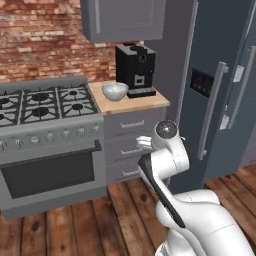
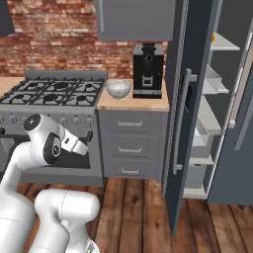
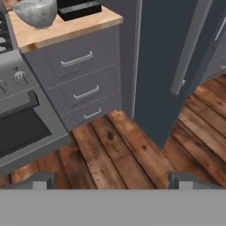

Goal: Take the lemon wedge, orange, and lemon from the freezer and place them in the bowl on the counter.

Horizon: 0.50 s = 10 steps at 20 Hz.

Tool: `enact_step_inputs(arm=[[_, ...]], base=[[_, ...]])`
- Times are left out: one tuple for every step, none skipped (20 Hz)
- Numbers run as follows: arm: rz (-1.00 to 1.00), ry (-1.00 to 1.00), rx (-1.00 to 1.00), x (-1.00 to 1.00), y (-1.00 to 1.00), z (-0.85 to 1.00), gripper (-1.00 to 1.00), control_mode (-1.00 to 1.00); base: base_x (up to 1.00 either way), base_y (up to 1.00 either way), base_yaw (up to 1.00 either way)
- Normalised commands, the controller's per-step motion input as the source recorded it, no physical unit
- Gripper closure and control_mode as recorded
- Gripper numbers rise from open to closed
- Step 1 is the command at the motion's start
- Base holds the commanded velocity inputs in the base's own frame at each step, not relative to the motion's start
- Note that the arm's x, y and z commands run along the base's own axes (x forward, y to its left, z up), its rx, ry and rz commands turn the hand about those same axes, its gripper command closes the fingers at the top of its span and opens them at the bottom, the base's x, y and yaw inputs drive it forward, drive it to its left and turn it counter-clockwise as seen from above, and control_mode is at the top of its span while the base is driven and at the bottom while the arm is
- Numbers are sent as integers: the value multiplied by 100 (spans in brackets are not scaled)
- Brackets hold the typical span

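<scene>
While freezer door stands ajar, bowl sits upright on counter.

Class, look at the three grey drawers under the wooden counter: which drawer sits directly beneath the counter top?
The top drawer, the one whose front meets the light wood counter. The middle drawer and bottom drawer lie below it, the bottom one nearest the floor.

Black coffee machine below grey wall cupboard; gas stove left; brick wall behind.

White arm folded low, fingers spread wide, holding nothing
</scene>
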Motion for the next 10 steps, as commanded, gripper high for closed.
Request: enact_step_inputs(arm=[[0,0,0,0,0,0,-100,100],[0,0,0,0,0,0,-100,100],[0,0,0,0,0,0,-100,100],[0,0,0,0,0,0,-100,100],[0,0,0,0,0,0,-100,100],[0,0,0,0,0,0,-100,100],[0,0,0,0,0,0,-100,100],[0,0,0,0,0,0,-100,100],[0,0,0,0,0,0,-100,100],[0,0,0,0,0,0,-100,100]], base=[[-41,-100,0],[0,-100,1],[31,-100,3],[61,-100,0],[71,-81,-14],[54,-66,-30],[22,-54,-47],[19,-54,-53],[19,-57,-57],[29,-68,-60]])
